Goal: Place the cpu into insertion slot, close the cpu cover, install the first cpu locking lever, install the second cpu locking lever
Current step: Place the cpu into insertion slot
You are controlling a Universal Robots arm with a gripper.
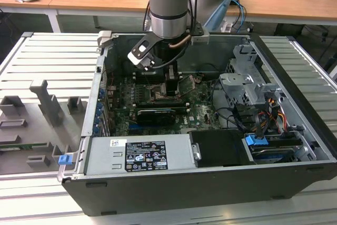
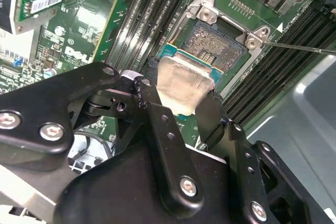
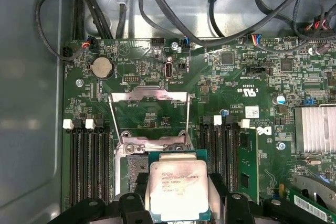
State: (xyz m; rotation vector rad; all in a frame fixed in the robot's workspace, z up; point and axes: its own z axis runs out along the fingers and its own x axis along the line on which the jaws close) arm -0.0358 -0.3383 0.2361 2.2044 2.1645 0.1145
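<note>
My gripper (image 2: pixel 181 92) is shut on the cpu (image 2: pixel 181 80), a small square chip with a pale silvery top, held by two opposite edges. In the first wrist view the cpu (image 3: pixel 178 188) sits between the black fingers (image 3: pixel 218 192) and overlaps one side of the insertion slot (image 3: pixel 134 149). The slot (image 2: pixel 215 40) lies bare, its pin field showing. The cpu cover (image 3: pixel 149 94), a thin metal frame with an open window, is swung back from the slot. A thin locking lever (image 2: pixel 304 49) sticks out beside the slot. In the exterior view my gripper (image 1: pixel 171 80) reaches down into the computer case.
Memory slots (image 3: pixel 86 166) flank the socket on both sides. Black cables (image 3: pixel 157 19) hang near the case wall. A graphics card (image 1: pixel 154 115), a drive cage (image 1: pixel 247 85) and the power supply (image 1: pixel 139 155) stand around the board. Grey fixtures (image 1: pixel 45 104) lie outside the case.
</note>
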